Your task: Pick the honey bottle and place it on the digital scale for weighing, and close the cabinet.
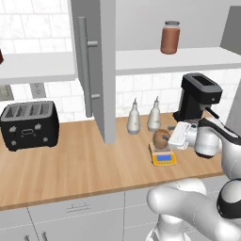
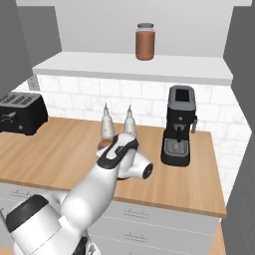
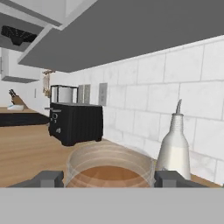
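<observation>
Tan honey bottle (image 1: pixel 161 138) sits on the scale (image 1: pixel 163 157) on the bench (image 1: pixel 70 160), my end effector (image 1: pixel 175 135) half open with fingers (image 3: pixel 170 178) either side. I judge weighing placed; next I back off and swing the cabinet door (image 1: pixel 96 70) shut.

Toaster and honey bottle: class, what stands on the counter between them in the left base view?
Between the toaster and the honey bottle, the open cabinet door hangs over bare wooden counter; two whitish pointed-top bottles stand behind.

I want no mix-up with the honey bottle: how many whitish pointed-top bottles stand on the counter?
2. One whitish bottle stands by the open cabinet door; the other whitish bottle stands beside it, nearer the coffee machine. None seems hidden.
</observation>
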Controlling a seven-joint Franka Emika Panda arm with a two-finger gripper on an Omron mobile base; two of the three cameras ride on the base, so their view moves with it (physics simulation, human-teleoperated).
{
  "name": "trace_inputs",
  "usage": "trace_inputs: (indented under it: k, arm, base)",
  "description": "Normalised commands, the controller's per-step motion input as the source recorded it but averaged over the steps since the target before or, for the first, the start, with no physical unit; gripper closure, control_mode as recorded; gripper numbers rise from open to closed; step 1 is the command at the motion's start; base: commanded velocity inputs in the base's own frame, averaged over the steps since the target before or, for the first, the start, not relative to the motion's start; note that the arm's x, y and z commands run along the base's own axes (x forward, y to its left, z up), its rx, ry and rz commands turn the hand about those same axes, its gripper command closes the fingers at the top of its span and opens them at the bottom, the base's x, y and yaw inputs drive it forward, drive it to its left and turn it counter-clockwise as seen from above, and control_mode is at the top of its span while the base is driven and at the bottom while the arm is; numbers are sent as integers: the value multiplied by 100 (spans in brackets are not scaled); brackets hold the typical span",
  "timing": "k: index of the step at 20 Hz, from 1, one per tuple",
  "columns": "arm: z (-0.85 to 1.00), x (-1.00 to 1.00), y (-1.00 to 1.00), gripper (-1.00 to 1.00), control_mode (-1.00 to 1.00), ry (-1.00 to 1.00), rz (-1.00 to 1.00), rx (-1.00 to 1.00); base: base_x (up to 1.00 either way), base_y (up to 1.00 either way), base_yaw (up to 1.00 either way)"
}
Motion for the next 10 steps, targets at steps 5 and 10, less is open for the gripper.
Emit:
trace_inputs:
  k: [5,10]
  arm:
    - [-18,13,-3,100,-100,3,3,0]
    - [-11,6,-7,100,-100,-1,3,0]
  base:
    - [0,0,0]
    - [0,0,0]
